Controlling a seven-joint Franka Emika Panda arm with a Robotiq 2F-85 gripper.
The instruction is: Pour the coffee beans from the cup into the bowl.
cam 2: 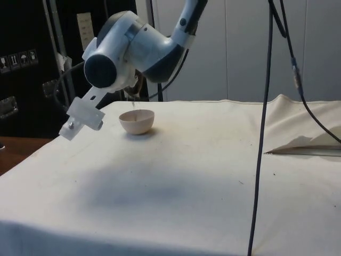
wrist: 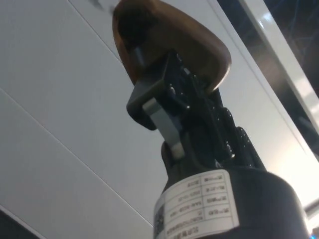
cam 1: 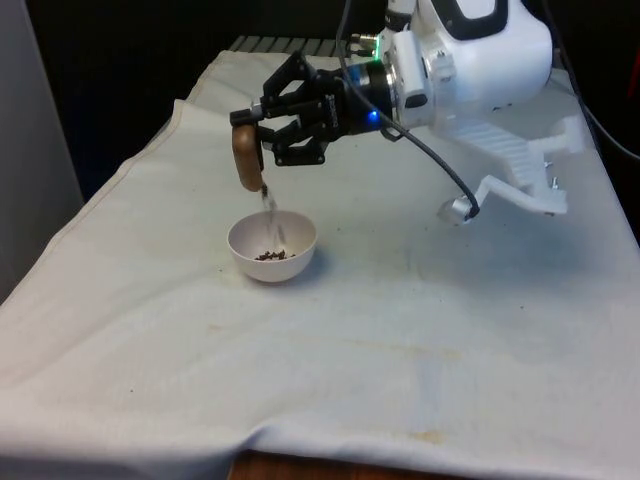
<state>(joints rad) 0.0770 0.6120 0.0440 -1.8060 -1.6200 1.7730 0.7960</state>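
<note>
In the front view our jaws (cam 1: 262, 135) hold the brown cup (cam 1: 246, 157) tipped over the white bowl (cam 1: 272, 247). Coffee beans (cam 1: 272, 254) fall in.

In the side view the bowl (cam 2: 137, 121) sits on the worktop (cam 2: 213, 176).

In the wrist view our jaws squeeze the cup (wrist: 164, 45) by its thin wall. It looks light, smooth and maybe slippery, so we should grip its middle.
</note>
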